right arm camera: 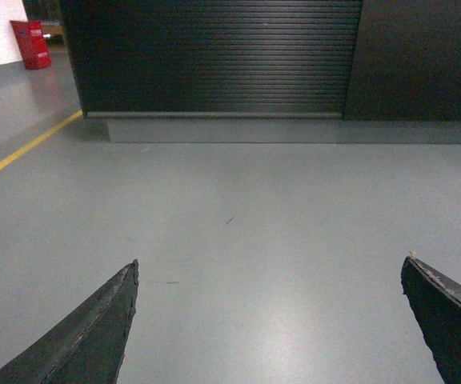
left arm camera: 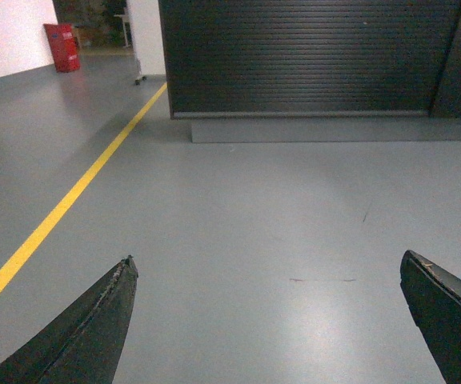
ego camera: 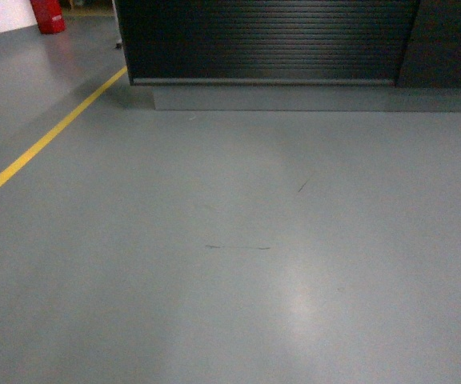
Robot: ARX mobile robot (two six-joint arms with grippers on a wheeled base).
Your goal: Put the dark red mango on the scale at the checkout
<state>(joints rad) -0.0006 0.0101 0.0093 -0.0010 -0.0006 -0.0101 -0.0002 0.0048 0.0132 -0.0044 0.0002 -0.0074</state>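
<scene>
The left gripper has two dark fingers spread wide apart, with nothing between them. Below it lies grey floor, and one yellow line runs up the left side. The checkout stands at the far edge of the floor, long side running left to right, ribbed front facing the camera.

The right gripper is wide apart too and holds nothing. One checkout stands ahead, and one red thing sits in the far left corner.

The head view shows no gripper, just floor, one checkout along the top edge and one yellow line. The mango and the scale show in none of the views.
</scene>
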